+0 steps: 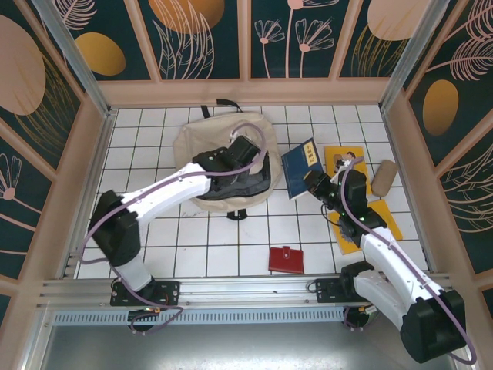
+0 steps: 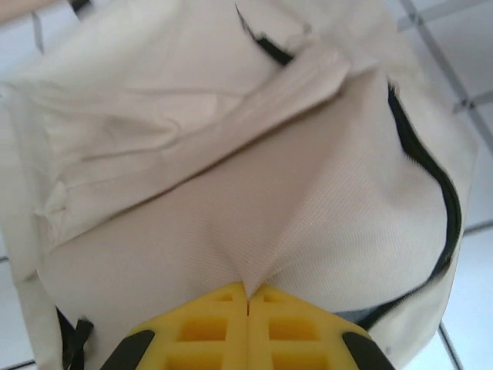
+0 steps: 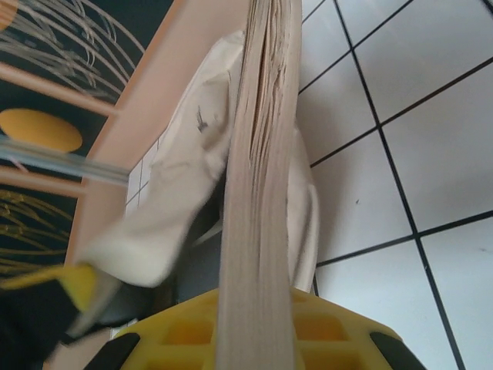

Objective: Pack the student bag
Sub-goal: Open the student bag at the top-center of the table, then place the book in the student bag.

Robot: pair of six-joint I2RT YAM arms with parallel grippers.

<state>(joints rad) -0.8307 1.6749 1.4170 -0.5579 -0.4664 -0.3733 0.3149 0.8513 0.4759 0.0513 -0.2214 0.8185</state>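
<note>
Top view, student bag (image 1: 219,146): large cream fabric backpack lying slumped on the white tiled bench (image 1: 192,247), left of centre toward the far wall, with a black strap loop at its far edge and a dark opening at its near side
Top view, left end effector (image 1: 248,150): reached over the bag's right half, down on the cloth
Top view, right end effector (image 1: 314,183): clamped on the near edge of a blue book (image 1: 300,168), which is tilted just right of the bag
Top view, other things: a yellow book (image 1: 344,160) beside the blue one, a tan pouch (image 1: 384,177) further right, a red wallet (image 1: 286,259) near the front edge
Left wrist view, student bag (image 2: 231,193): woven cream cloth, creased, a flap folded across the top, a black zipper (image 2: 443,200) curving down the right side, bench tiles beyond
Left wrist view, left end effector (image 2: 247,297): yellow fingers (image 2: 204,327) pressed together, a pucker of bag cloth drawn into the seam between them
Right wrist view, blue book (image 3: 258,193): seen edge-on, pale page block rising upright from the grip
Right wrist view, right end effector (image 3: 258,312): narrow, its yellow fingers (image 3: 185,327) closed against both covers
Right wrist view, student bag (image 3: 173,200): cream cloth bulging just behind and left of the book
</note>
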